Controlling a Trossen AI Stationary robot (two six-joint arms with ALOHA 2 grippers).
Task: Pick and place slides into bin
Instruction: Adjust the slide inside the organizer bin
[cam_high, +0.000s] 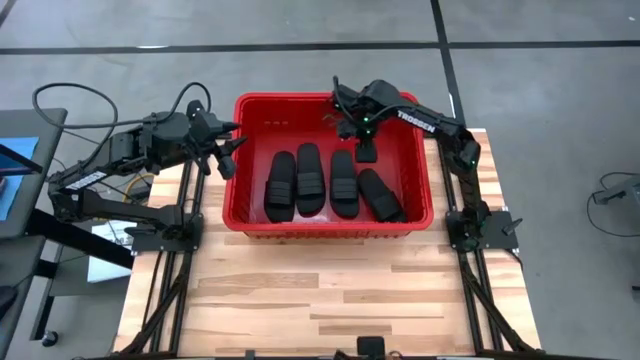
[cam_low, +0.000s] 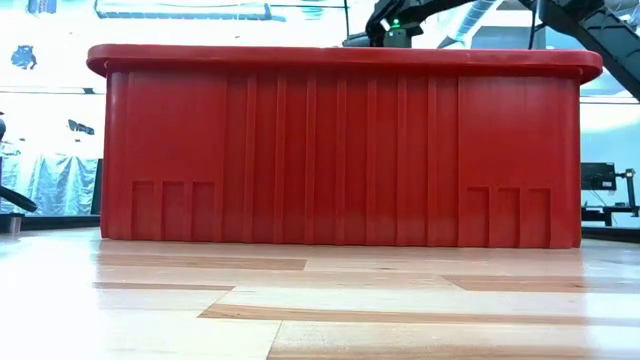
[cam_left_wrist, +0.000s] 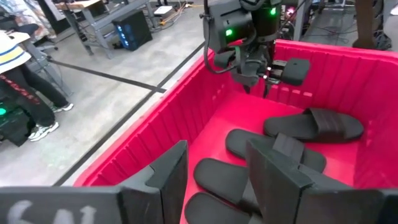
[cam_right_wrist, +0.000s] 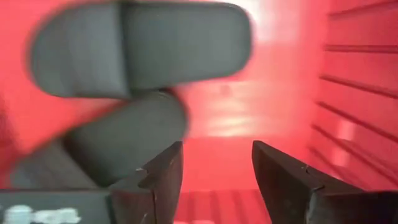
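Our right gripper (cam_right_wrist: 214, 180) hangs inside the red bin (cam_high: 243, 160), near its far wall, with the fingers (cam_right_wrist: 283, 180) spread and nothing between them. Just ahead of those fingertips is bare red floor, and a little beyond lie two black slides (cam_right_wrist: 137, 53), one overlapping the other.

From above we count four slides (cam_high: 309, 180) side by side on the bin's floor, below our right gripper (cam_high: 362, 135); the rightmost one is angled.

Our left gripper (cam_left_wrist: 214, 180) waits just outside the bin's left rim, its fingers (cam_left_wrist: 165, 180) apart and holding nothing. Past those fingertips we see the slides in the bin, then the right gripper (cam_left_wrist: 264, 78).

The bin stands on a wooden table (cam_high: 330, 290). Beyond the table a person (cam_left_wrist: 25, 81) stands on the grey floor (cam_left_wrist: 118, 106).
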